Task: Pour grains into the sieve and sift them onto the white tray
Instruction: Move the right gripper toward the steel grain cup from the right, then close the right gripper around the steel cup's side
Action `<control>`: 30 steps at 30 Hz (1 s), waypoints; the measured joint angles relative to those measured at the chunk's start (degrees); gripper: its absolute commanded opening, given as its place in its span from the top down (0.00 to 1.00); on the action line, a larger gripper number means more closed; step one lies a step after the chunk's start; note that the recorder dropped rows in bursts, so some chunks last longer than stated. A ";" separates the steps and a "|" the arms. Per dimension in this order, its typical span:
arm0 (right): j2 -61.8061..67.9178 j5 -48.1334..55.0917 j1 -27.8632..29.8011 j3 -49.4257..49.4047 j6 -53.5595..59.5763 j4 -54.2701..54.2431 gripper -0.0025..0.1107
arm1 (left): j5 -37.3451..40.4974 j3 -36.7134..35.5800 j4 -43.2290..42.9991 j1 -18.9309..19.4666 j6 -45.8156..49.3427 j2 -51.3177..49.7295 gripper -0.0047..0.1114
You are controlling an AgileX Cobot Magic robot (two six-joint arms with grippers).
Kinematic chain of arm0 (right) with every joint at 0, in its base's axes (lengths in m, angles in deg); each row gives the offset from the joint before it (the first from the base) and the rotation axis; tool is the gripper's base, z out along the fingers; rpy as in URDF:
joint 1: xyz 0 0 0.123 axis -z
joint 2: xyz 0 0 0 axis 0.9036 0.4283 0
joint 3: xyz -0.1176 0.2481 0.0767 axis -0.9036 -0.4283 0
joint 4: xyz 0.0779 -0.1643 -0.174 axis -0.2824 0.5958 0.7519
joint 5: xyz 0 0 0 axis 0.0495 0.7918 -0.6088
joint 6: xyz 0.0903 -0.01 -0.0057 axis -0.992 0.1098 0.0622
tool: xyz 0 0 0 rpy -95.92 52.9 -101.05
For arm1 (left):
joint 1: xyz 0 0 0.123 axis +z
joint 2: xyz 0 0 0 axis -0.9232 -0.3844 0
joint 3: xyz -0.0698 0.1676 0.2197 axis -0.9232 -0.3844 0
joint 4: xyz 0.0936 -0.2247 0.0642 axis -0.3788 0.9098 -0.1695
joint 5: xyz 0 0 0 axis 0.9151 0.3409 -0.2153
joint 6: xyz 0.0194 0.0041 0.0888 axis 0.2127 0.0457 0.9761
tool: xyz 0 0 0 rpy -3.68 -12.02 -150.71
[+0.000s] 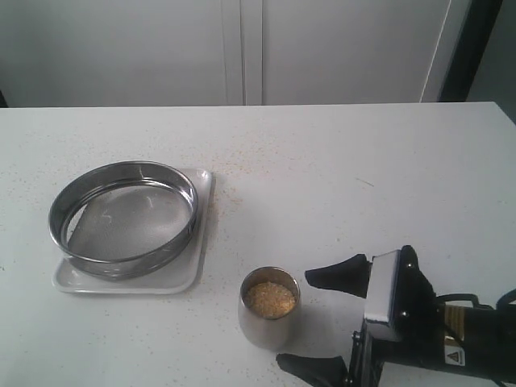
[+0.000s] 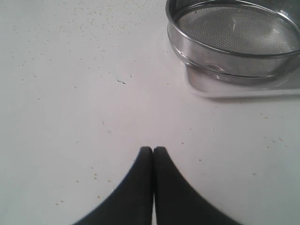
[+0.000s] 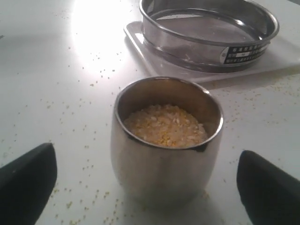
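The sieve [image 1: 122, 218], a wide steel hoop with a mesh base, rests on the white tray [image 1: 192, 276] at the left of the table. It holds no grains. The grains [image 1: 270, 298] fill a small steel cup [image 1: 268, 318] standing upright near the front edge. My right gripper [image 1: 295, 320] is open, one finger on either side of the cup and clear of its wall. The right wrist view shows the cup [image 3: 164, 164], the grains [image 3: 164, 124], the sieve [image 3: 208, 28] and my open right gripper [image 3: 145, 154]. My left gripper [image 2: 153, 150] is shut on nothing, short of the sieve [image 2: 234, 37] and tray [image 2: 234, 90].
Stray grains [image 1: 242, 153] are scattered over the white tabletop behind the tray and around the cup. A white wall and cabinet doors [image 1: 242, 48] stand behind the table. The left arm is out of the exterior view.
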 measured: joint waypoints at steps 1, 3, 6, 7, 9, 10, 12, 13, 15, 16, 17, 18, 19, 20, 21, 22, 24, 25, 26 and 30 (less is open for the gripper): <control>0.67 0.00 -0.30 0.14 0.00 0.00 0.12 | 0.00 0.00 0.00 0.00 0.00 0.00 0.96; 2.22 0.00 -1.05 0.77 0.00 0.00 0.12 | 0.00 0.00 0.00 0.00 0.00 0.00 0.96; 4.39 0.00 -2.07 2.12 0.00 0.00 0.12 | 0.00 0.00 0.00 0.00 0.00 0.00 0.96; 4.94 0.00 -2.45 2.53 0.00 0.00 0.12 | 0.00 0.00 0.00 0.00 0.00 0.00 0.96; 6.20 0.00 -3.10 3.67 0.00 0.00 0.12 | 0.00 0.00 0.00 0.00 0.00 0.00 0.96; 6.79 0.00 -3.36 4.16 0.00 -0.10 0.12 | 0.00 0.00 0.00 0.00 0.00 0.00 0.96; 7.69 0.00 -3.70 5.36 0.00 -0.47 0.12 | 0.00 0.00 0.00 0.00 0.00 0.00 0.96; 7.93 0.00 -3.94 5.71 0.00 -0.77 0.12 | 0.00 0.00 0.00 0.00 0.00 0.00 0.96; 8.31 0.00 -4.04 6.77 0.00 -1.61 0.12 | 0.00 0.00 0.00 0.00 0.00 0.00 0.96; 8.43 0.00 -4.04 7.07 0.00 -1.97 0.12 | 0.00 0.00 0.00 0.00 0.00 0.00 0.96; 8.57 0.00 -4.04 7.57 0.00 -2.37 0.12 | 0.00 0.00 0.00 0.00 0.00 0.00 0.96; 8.83 0.00 -4.04 7.87 0.00 -2.49 0.12 | 0.00 0.00 0.00 0.00 0.00 0.00 0.96; 9.09 0.00 -4.04 8.21 0.00 -2.75 0.12 | 0.00 0.00 0.00 0.00 0.00 0.00 0.96; 9.33 0.00 -4.04 8.63 0.00 -2.74 0.12 | 0.00 0.00 0.00 0.00 0.00 0.00 0.96; 9.52 0.00 -4.04 8.88 0.00 -2.74 0.12 | 0.00 0.00 0.00 0.00 0.00 0.00 0.96; 9.62 0.00 -4.04 9.20 0.00 -2.74 0.12 | 0.00 0.00 0.00 0.00 0.00 0.00 0.96; 9.89 0.00 -4.04 9.59 0.00 -2.74 0.12 | 0.00 0.00 0.00 0.00 0.00 0.00 0.96; 10.02 0.00 -4.04 9.84 0.00 -2.74 0.12 | 0.00 0.00 0.00 0.00 0.00 0.00 0.96; 10.17 0.00 -4.16 10.13 0.00 -2.60 0.12 | 0.00 0.00 0.00 0.00 0.00 0.00 0.96; 10.79 0.00 -4.77 11.32 0.00 -2.59 0.12 | 0.00 0.00 0.00 0.00 0.00 0.00 0.96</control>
